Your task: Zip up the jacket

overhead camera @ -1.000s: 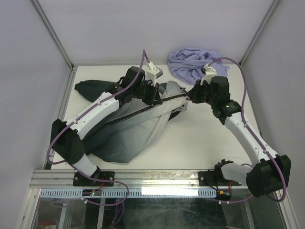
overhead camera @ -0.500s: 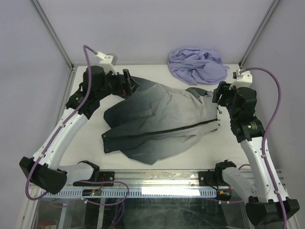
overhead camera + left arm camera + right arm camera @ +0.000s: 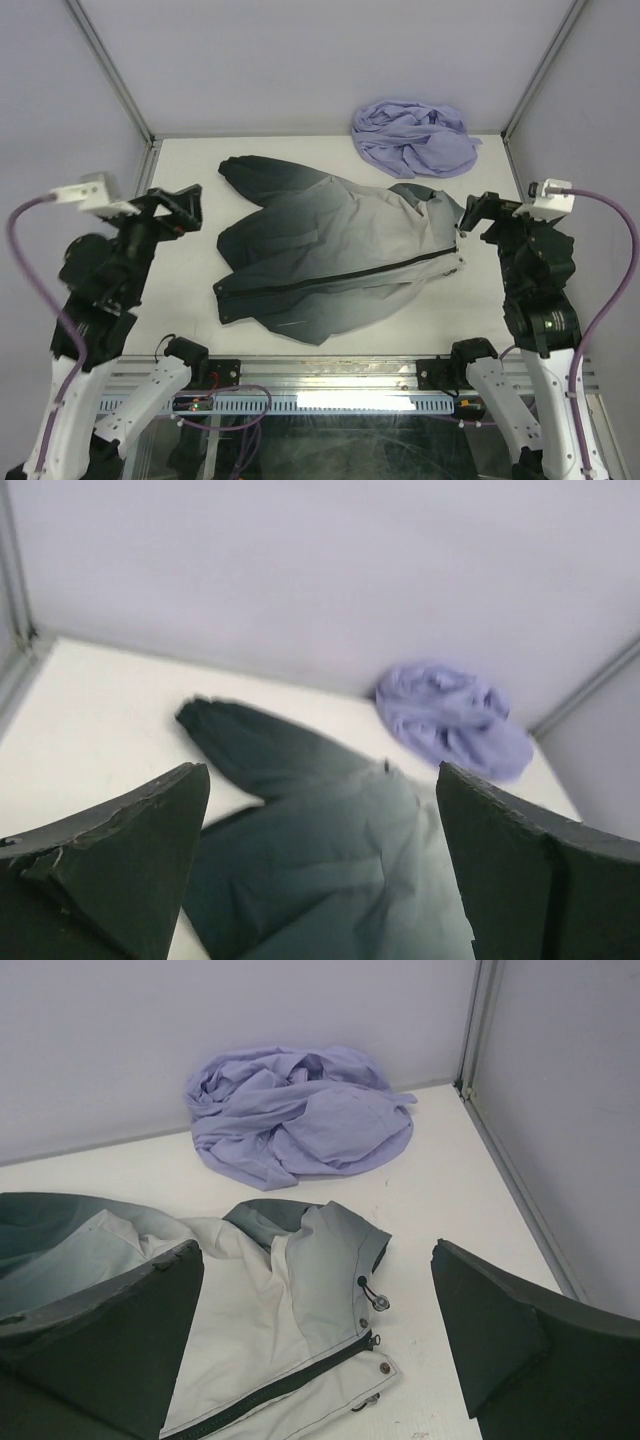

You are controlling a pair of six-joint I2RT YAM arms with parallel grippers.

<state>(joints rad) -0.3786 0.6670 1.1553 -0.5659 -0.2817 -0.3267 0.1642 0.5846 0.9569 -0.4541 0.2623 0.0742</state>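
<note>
The jacket (image 3: 330,240) lies spread flat across the middle of the table, black at the left and fading to light grey at the right. Its dark zipper (image 3: 340,272) runs closed from the hem at the left to the collar at the right. In the right wrist view the zipper pull (image 3: 373,1340) sits at the collar of the jacket (image 3: 270,1310). My left gripper (image 3: 180,210) hangs open, left of the sleeve and apart from it. My right gripper (image 3: 487,215) is open just right of the collar. Both grippers (image 3: 320,780) (image 3: 318,1255) hold nothing above the jacket (image 3: 300,850).
A crumpled lavender garment (image 3: 415,135) (image 3: 455,720) (image 3: 295,1115) lies at the back right corner. White walls close the table on three sides. A metal rail (image 3: 300,375) with both arm bases runs along the near edge.
Both arms drew back from the jacket, left arm leftward, right arm rightward. Both grippers opened and let go. The jacket went from bunched to lying flat.
</note>
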